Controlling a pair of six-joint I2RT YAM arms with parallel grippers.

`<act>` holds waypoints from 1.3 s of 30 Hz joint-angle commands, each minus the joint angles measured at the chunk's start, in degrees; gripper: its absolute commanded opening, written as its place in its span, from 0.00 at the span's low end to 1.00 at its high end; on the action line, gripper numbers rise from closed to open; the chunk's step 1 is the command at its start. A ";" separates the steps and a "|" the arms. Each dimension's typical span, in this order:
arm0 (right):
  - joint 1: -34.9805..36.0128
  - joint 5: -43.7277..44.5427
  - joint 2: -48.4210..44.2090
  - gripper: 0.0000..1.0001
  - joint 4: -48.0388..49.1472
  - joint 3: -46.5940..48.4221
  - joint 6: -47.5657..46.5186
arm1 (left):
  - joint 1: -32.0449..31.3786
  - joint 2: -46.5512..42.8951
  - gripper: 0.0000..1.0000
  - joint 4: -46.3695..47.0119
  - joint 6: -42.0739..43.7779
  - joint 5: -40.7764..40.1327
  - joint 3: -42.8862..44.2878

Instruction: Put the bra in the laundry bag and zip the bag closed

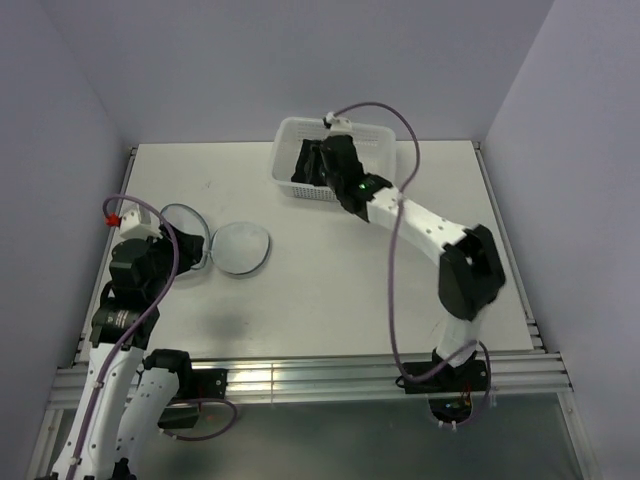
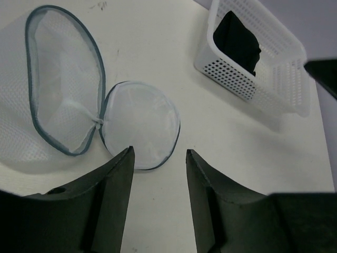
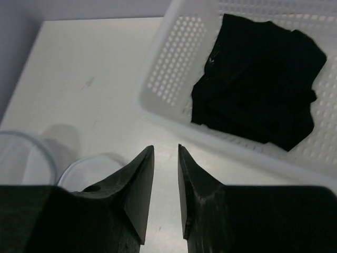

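The bra [image 3: 258, 79] is a crumpled black garment lying inside the white perforated basket [image 3: 174, 63]; it also shows in the left wrist view [image 2: 239, 42] and the top view [image 1: 303, 162]. The laundry bag [image 1: 243, 248] lies unzipped on the table's left side, its two mesh halves spread side by side [image 2: 139, 124]. My right gripper [image 3: 165, 149] hovers at the basket's near edge [image 1: 322, 160], jaws slightly apart and empty. My left gripper [image 2: 159, 153] [image 1: 165, 255] is open and empty, just short of the bag.
The basket [image 1: 335, 128] stands at the table's back centre against the rear wall. Side walls enclose the table. The right arm [image 1: 440, 240] stretches diagonally across the right half of the table.
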 commanded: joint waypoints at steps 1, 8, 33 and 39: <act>-2.29 10.37 13.49 0.33 -8.39 14.48 -3.51 | 0.31 0.64 0.51 1.93 4.78 6.38 3.62; -5.99 12.04 35.51 0.68 -21.06 43.83 -4.39 | -0.48 1.33 0.66 7.38 6.20 16.14 0.28; -10.74 1.42 34.95 0.00 -9.41 36.07 0.36 | -2.95 4.15 0.66 7.03 7.78 15.97 1.52; -11.00 -2.10 25.96 0.00 1.60 30.86 -2.10 | -2.95 3.63 0.66 7.21 7.78 15.62 1.43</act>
